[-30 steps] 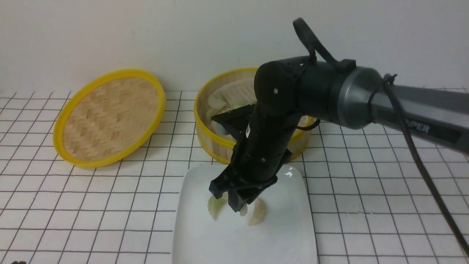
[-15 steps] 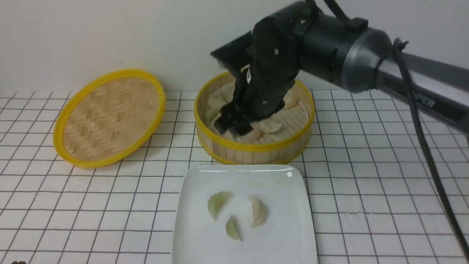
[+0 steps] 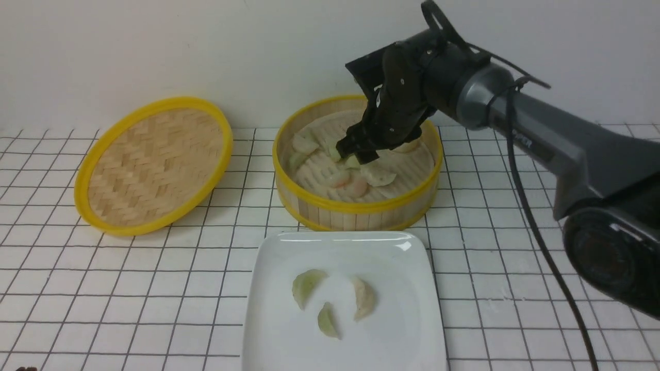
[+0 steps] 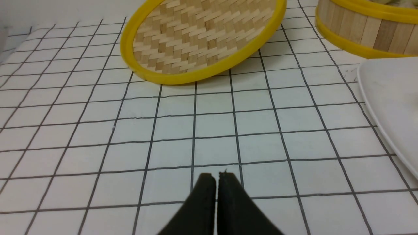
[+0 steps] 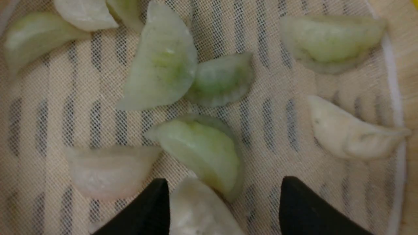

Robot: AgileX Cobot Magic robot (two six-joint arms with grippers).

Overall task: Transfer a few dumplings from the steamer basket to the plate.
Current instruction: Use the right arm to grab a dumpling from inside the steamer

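Since the right claw (image 3: 361,152) hangs over the middle of the steamer basket (image 3: 356,208) with its jaws spread wide and empty, the pick turns on what sits in that gap: in the right wrist view a cream-white dumpling (image 5: 199,212) lies between the black fingertips (image 5: 147,215), hard against one and well clear of the other. A pale green dumpling (image 5: 202,153) rests against it just beyond the tips, its long axis slanting across the line on which the jaws would close, so a straight squeeze looks likely to nudge both. All are soft, glossy, translucent crescents with pleated edges, lying on a fine mesh liner (image 5: 277,137) over bamboo slats. The plate (image 3: 412,330), smooth glazed white, sits at the basket's 6 o'clock and carries three dumplings (image 3: 363,298) near its centre; the woven lid (image 3: 154,165) leans at the basket's 9 o'clock. The right arm is plainly the nearer one: the left claw (image 4: 215,182) rests low over the gridded white surface (image 4: 212,130), apparently off past the plate's 9 o'clock edge, jaws closed to a sliver on nothing
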